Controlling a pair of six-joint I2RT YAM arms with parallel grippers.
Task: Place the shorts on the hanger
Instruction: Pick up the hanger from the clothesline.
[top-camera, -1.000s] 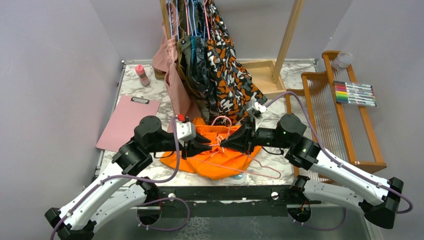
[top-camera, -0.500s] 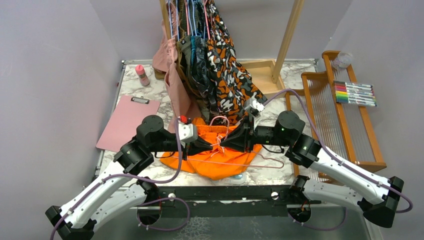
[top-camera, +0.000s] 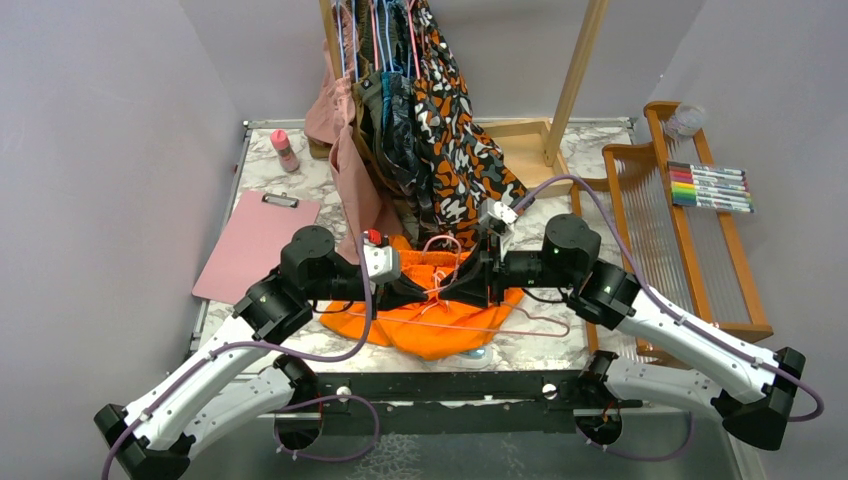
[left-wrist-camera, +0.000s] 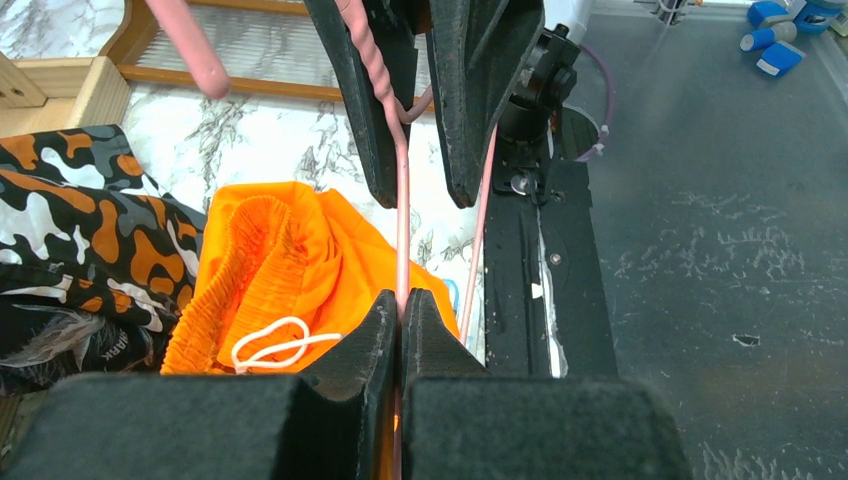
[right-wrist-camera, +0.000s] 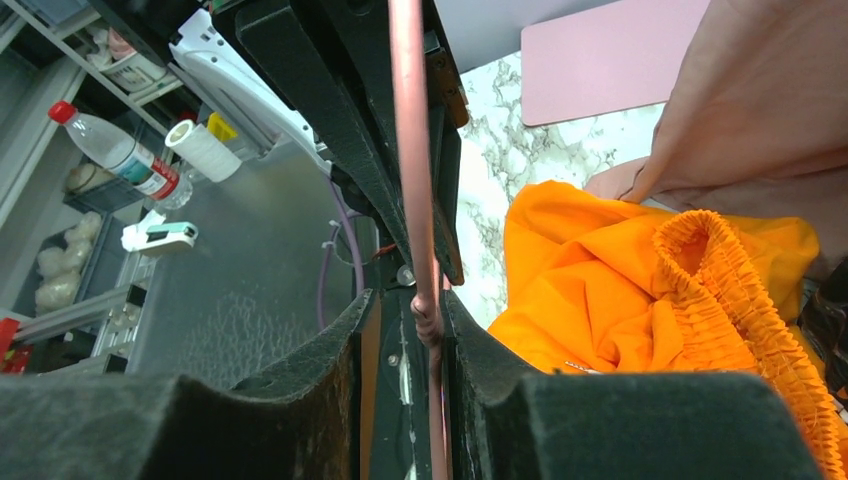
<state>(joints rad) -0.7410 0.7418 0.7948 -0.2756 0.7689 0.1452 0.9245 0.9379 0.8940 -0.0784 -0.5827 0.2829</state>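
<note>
The bright orange shorts (top-camera: 440, 328) lie crumpled on the marble table between the two arms, their white drawstring (left-wrist-camera: 275, 343) on top. The thin pink hanger (top-camera: 520, 326) is raised over them. My left gripper (left-wrist-camera: 401, 305) is shut on the hanger's wire (left-wrist-camera: 402, 220) just below the twisted neck. Facing it tip to tip, my right gripper (right-wrist-camera: 405, 305) is open. The hanger wire (right-wrist-camera: 413, 180) runs through its gap against one finger, unclamped. From above, the left gripper (top-camera: 425, 293) and the right gripper (top-camera: 448, 290) meet over the shorts.
A wooden rail at the back carries several hanging garments (top-camera: 440, 130), including a dusty pink one and an orange-black patterned one just behind the shorts. A pink clipboard (top-camera: 255, 240) and small bottle (top-camera: 285, 150) sit left. A wooden rack with markers (top-camera: 710, 187) stands right.
My left gripper has shut on the hanger wire and my right gripper has opened off it. Both grippers have come down slightly.
</note>
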